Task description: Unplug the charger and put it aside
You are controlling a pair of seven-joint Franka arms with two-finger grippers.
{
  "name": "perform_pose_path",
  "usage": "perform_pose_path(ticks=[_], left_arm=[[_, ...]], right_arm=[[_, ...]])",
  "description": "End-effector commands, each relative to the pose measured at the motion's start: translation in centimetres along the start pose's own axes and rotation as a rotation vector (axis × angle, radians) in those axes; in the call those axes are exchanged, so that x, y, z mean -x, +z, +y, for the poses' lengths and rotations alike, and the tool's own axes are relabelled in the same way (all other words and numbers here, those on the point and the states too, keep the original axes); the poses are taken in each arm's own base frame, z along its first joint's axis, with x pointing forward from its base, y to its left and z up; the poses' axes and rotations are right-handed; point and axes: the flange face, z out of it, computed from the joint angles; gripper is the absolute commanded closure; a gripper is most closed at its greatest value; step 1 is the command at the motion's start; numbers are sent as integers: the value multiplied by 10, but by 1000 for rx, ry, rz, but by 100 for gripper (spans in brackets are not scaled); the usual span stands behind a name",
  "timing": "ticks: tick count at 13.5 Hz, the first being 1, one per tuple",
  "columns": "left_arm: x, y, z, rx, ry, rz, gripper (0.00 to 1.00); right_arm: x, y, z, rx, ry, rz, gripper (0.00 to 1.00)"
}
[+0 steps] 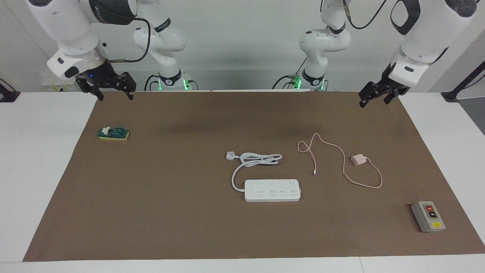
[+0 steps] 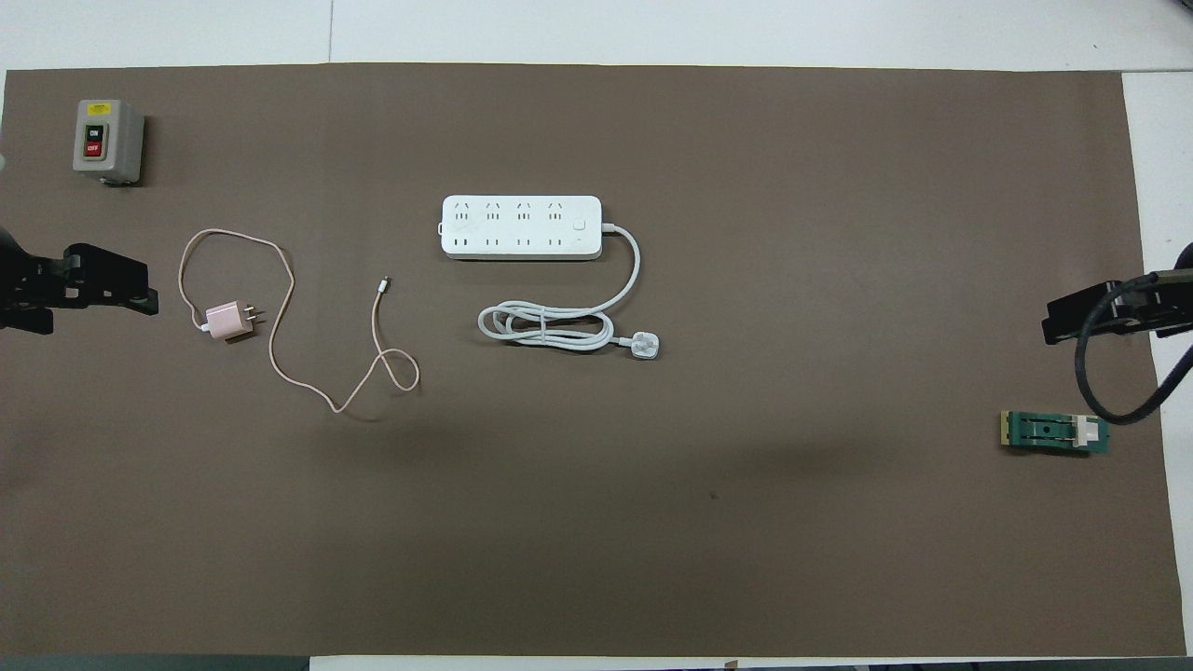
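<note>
Facing view shows the charger [image 1: 358,159] already unplugged, lying apart from the power strip [image 1: 272,190] toward the left arm's end, so I'd leave it. Left gripper [image 1: 379,97] and right gripper [image 1: 112,89] hang spread over the mat's ends; I'd keep both waiting.

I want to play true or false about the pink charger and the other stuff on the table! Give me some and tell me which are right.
1. The charger is plugged into the power strip. False: it lies apart on the brown mat, prongs bare.
2. The left gripper holds the charger. False: it hangs over the mat's edge, holding nothing.
3. The power strip's white cord is coiled nearer to the robots than the strip. True.
4. The grey switch box sits at the left arm's end of the table. True.
5. The green block sits on the power strip. False: it sits alone under the right gripper, at the right arm's end.
</note>
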Motion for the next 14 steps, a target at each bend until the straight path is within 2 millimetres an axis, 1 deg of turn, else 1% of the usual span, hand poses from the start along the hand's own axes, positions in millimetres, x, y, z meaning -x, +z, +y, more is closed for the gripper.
perform_pose_path(ticks=[1,2,5,6,10,14], left_arm=[[7,-2,-4,9,8,-5,0],[7,-1,-6,9,6,-5,0],[7,-3,-2,-1,13,-4,0],[7,-2,-6,-1,10,-6,0],[7,-4,-7,2,21,-4,0],[7,-3,-4,2,27,-7,0]], right_arm=[[4,-4,-1,-16,-9,-3,0],[5,-4,-2,-16,-9,-5,0],[4,-4,-3,-15,-12,-2,0],[5,-5,-3,-15,-12,0,0],[5,-4,-4,-19,-7,0,0],[5,-3,-6,-19,-17,-2,0]])
